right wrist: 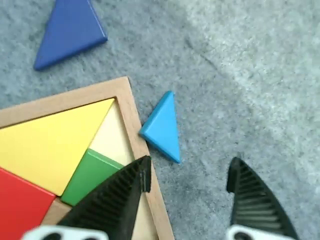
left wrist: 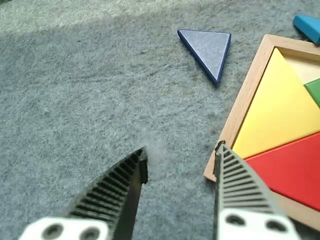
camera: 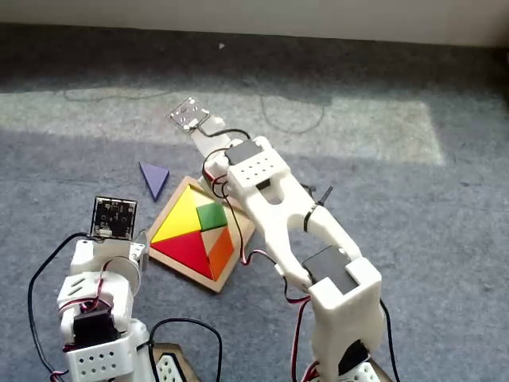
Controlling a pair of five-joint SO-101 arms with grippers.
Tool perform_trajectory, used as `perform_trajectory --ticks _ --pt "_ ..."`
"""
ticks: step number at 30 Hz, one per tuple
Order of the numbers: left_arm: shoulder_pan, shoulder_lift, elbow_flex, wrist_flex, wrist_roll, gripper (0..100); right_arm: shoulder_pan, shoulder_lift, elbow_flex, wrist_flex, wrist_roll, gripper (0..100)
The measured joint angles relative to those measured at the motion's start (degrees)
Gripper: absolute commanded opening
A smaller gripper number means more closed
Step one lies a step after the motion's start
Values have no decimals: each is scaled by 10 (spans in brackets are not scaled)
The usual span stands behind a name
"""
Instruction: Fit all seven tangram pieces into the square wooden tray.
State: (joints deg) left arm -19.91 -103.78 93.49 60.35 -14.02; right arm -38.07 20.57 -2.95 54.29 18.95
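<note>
Where right arm [camera: 278, 215] overhangs tray [camera: 183, 269], grey carpet [camera: 413, 215], thin cables [camera: 288, 132] beyond

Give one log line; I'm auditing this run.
tray: partly filled | outside: dark blue triangle, light blue triangle | left gripper open | right gripper open

Mid-carpet, tray [left wrist: 248, 95] with four pieces [camera: 187, 219] inside. Left of its far corner, loose triangle [camera: 155, 179]; just beside its far-right rim, smaller triangle [right wrist: 162, 127].

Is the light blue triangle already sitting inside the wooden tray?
No, the light blue triangle lies on the carpet, just outside the rim of the wooden tray.
</note>
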Motion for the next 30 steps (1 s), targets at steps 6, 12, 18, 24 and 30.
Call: perform_trajectory --ticks 6,12,18,24,30 --pt "0 0 0 0 0 230 -19 28 -9 -1 -4 316" --pt "0 0 0 0 0 230 -28 89 -69 -2 -4 316" --pt "0 0 0 0 0 230 -38 125 -94 -2 -4 314" --pt "0 0 0 0 0 230 -52 132 -96 17 53 207" --pt "0 0 0 0 0 230 -53 132 -103 32 61 135"
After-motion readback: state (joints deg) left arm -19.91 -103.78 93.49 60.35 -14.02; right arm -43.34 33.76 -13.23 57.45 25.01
